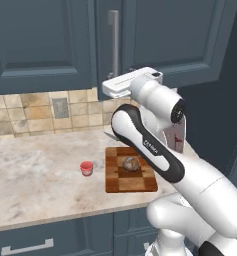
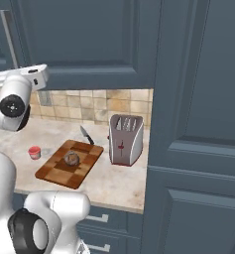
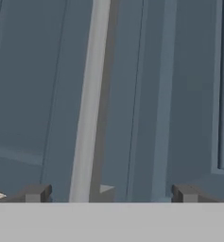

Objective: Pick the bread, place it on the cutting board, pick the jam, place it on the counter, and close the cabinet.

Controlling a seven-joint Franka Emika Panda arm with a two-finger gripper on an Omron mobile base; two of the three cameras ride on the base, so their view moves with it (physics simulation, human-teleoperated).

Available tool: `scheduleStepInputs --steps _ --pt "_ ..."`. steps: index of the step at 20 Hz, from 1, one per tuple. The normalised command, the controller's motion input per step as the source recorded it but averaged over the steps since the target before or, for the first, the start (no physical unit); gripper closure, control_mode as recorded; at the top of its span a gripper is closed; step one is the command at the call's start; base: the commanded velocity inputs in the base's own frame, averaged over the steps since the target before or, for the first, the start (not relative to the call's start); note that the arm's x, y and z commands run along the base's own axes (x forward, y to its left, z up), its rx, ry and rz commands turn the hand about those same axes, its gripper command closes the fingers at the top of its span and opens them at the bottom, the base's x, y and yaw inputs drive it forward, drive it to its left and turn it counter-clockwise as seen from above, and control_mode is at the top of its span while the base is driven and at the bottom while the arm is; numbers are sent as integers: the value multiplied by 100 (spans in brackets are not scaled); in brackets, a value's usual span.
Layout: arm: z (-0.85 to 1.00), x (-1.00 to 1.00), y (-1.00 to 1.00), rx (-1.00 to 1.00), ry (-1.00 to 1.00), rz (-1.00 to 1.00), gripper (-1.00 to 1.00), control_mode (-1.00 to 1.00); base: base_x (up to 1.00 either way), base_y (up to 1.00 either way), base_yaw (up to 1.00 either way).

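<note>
The bread (image 1: 131, 163) (image 2: 71, 158) lies in the middle of the wooden cutting board (image 1: 121, 183) (image 2: 54, 173). The red jam (image 1: 86, 168) (image 2: 34, 152) stands upright on the counter (image 1: 40, 190) (image 2: 119, 181), just left of the board. My gripper (image 3: 111, 194) is open and empty, raised close in front of the cabinet (image 1: 40, 45) (image 3: 179, 94). The cabinet's silver bar handle (image 1: 113, 40) (image 3: 90, 94) lies between my fingertips (image 3: 35, 193), nearer the left one. The right cabinet door looks slightly ajar in the left base view.
A silver toaster (image 2: 125, 139) (image 1: 178, 135) stands right of the board, and a knife (image 2: 87, 135) lies behind the board. A tall dark panel (image 2: 198, 124) rises at the counter's right end. A tiled backsplash (image 1: 35, 112) with an outlet (image 1: 60, 107) backs the counter.
</note>
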Motion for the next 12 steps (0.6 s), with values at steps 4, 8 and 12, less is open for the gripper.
scheduleStepInputs --steps 4,8,12 --pt "0 28 23 1 0 -3 -100 -100 0 0 0" --pt "0 29 23 1 0 -3 -100 -100 0 0 0" --pt "0 29 23 2 0 -3 -100 -100 0 0 0"
